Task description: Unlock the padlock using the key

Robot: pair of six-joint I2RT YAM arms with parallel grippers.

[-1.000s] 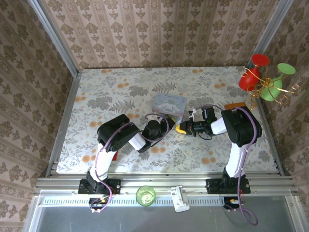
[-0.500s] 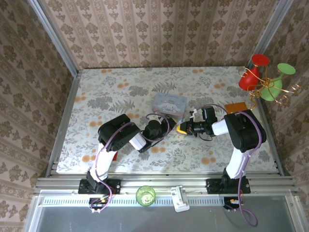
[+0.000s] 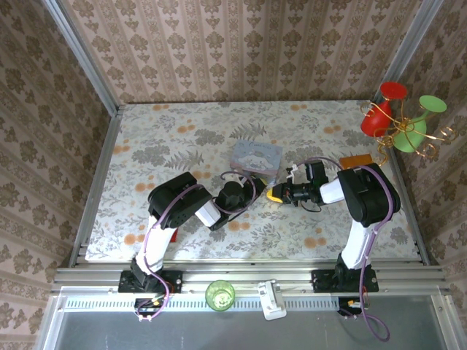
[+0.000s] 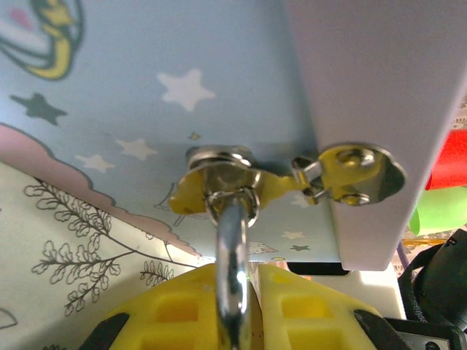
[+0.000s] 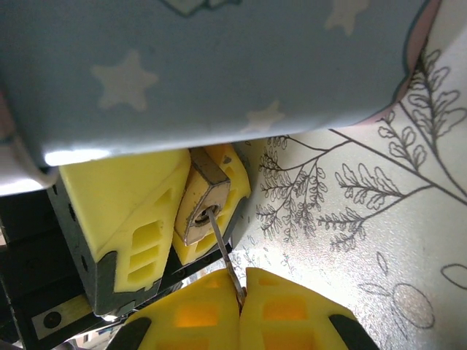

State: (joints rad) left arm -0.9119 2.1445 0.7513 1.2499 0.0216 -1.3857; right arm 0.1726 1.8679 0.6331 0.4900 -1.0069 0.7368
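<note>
I hold the padlock (image 5: 198, 203), hooked through the pale blue tin's (image 4: 219, 73) hasp (image 4: 219, 182), clamped in my left end effector (image 4: 235, 295) to steady its keyhole, while my right end effector (image 5: 241, 295) pinches the key (image 5: 222, 251), tip at that keyhole.

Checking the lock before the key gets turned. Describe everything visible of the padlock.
The padlock is a tiny, brass-coloured metal block, tilted, with its keyhole end facing the right wrist camera. The left end effector clamps its body between yellow fingers. Its bright metal shackle passes through the clasp ring on the pale blue starred tin; whether it is latched cannot be told. The thin key, pinched by the right end effector, meets the keyhole.
</note>
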